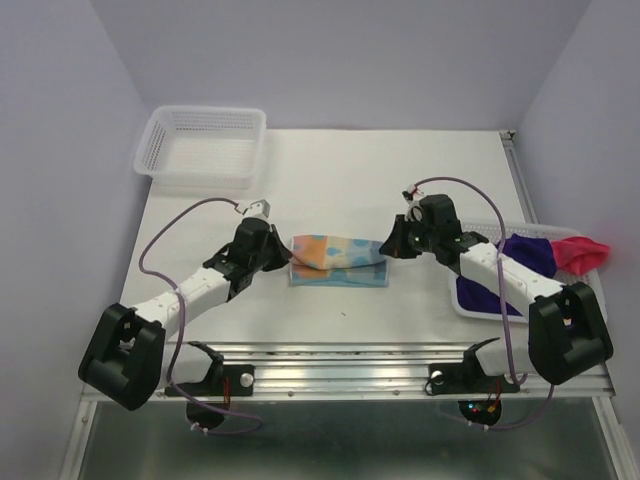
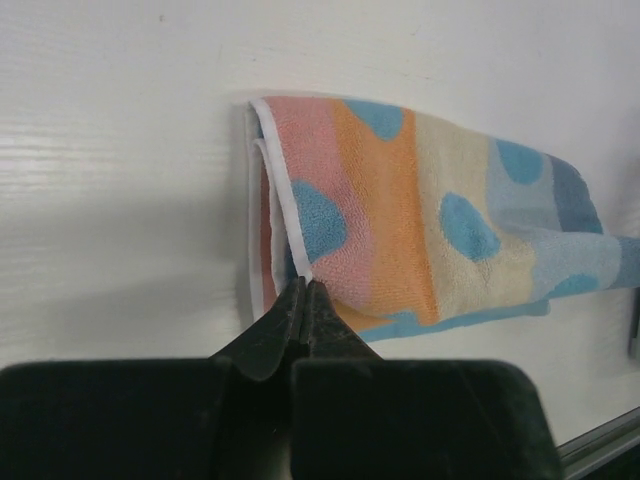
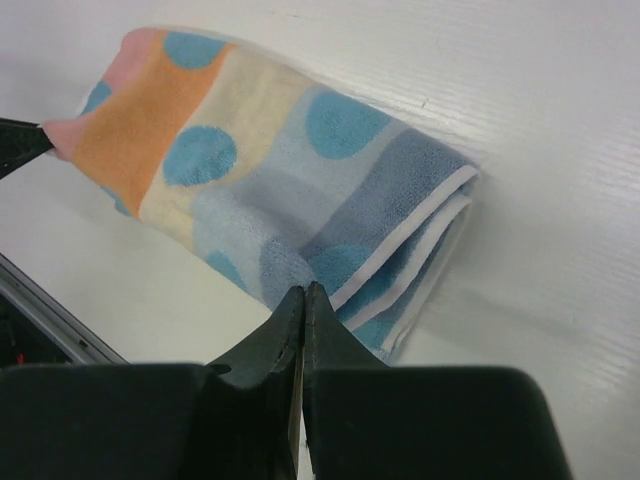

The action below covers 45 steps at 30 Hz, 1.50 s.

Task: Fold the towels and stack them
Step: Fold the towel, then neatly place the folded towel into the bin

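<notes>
Gripping the patterned towel (image 1: pixel 337 260) at mid-counter from both ends. At its 9 o'clock end, the left tool (image 1: pixel 286 262), pressed together on the white hem of a corner. At 3 o'clock, the right tool (image 1: pixel 386 247), likewise pinched shut on the hem. Already doubled over, judging by the layered edges in both wrist views.

Could slip out of either pinch, held by so thin a bite of hem so near the edge. Could catch only the top layer, leaving the lower one behind and opening the fold on a lift. Could skew or rumple if pulled unevenly from 9 and 3 o'clock. Could drag across the smooth top rather than lift clear of it.

Waiting at 3 to 4 o'clock: the purple towel (image 1: pixel 530 250), draped in and over a white mesh basket (image 1: pixel 468 312). Just past it, over the same basket's far rim, the pink-red towel (image 1: pixel 582 252), probably liable to slide off if nudged by the right arm (image 1: pixel 500 275).

Beneath everything, a white counter (image 1: pixel 400 170), smooth with a faint grain, with a metal rail (image 1: pixel 350 355) along the 6 o'clock edge. At 10 o'clock, a second white mesh basket (image 1: pixel 150 152). On three sides, plain lavender walls (image 1: pixel 350 60).
</notes>
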### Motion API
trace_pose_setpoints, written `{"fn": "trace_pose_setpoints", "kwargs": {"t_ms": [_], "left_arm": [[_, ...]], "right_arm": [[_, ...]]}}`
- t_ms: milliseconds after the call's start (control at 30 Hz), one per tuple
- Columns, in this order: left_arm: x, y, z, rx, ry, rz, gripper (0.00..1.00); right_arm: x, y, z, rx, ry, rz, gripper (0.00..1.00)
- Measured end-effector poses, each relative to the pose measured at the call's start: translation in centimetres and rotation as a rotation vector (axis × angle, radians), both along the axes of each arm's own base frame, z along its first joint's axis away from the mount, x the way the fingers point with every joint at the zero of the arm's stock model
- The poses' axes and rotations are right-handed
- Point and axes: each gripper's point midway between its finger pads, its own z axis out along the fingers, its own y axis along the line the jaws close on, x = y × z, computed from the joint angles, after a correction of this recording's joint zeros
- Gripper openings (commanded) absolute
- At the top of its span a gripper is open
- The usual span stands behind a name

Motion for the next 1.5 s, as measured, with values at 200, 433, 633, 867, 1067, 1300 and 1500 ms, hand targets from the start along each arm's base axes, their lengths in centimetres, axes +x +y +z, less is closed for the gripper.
{"fn": "trace_pose_setpoints", "kwargs": {"t_ms": [200, 433, 633, 867, 1067, 1300, 1500], "left_arm": [[-1.7, 1.0, -1.1, -0.022, 0.017, 0.037, 0.0], [-3.1, 1.1, -1.2, -0.068, 0.021, 0.038, 0.1], [-4.0, 0.9, -1.8, -0.069, 0.058, 0.019, 0.7], [-5.3, 1.5, -0.5, -0.097, 0.048, 0.036, 0.99], [-3.1, 0.8, 0.1, -0.059, 0.058, 0.052, 0.99], [-1.8, -0.5, -4.8, 0.05, 0.217, 0.032, 0.94], [-1.2, -1.6, -5.8, 0.112, 0.233, 0.022, 0.67]], "right_arm": [[-2.1, -0.6, -1.3, 0.01, 0.034, -0.03, 0.01], [-3.0, -1.0, -1.7, 0.013, 0.05, -0.048, 0.1], [-4.1, -1.4, -3.5, 0.0, 0.098, -0.054, 0.47], [-4.1, -1.7, -2.5, 0.002, 0.066, -0.07, 1.0], [-3.6, -1.4, -0.8, 0.024, 0.02, -0.065, 1.0], [-3.4, -1.5, -0.6, 0.014, 0.018, -0.067, 1.0], [-3.5, -1.6, -0.6, 0.01, 0.02, -0.067, 1.0]]}}
